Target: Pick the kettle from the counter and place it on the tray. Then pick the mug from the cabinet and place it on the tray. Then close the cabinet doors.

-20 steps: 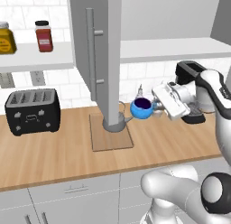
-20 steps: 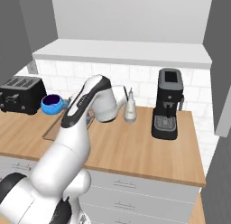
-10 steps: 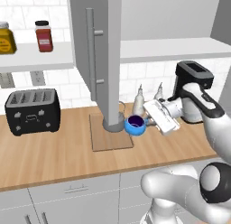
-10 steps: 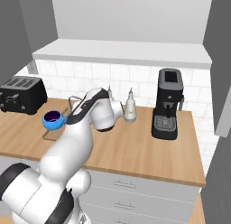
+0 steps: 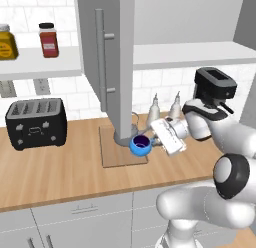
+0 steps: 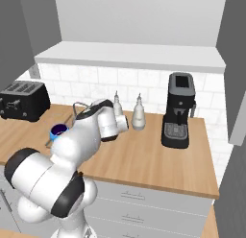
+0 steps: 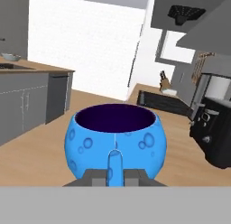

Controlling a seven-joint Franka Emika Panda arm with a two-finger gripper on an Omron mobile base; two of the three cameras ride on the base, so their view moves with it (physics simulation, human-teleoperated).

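Gripper (image 5: 150, 143) pinches the mug (image 5: 140, 145) by its handle, upright, low over the tray (image 5: 117, 156). Kettle (image 5: 131, 133) sits on the far side, so the near edge is likely the drop spot.

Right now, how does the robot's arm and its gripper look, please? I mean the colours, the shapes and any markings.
The arm is glossy white, built of thick rounded segments with dark grey discs at the joints. It ends in a white boxy hand. The gripper has two small dark grey finger tips, blocky in shape. I see no cables, and no markings clear enough to read.
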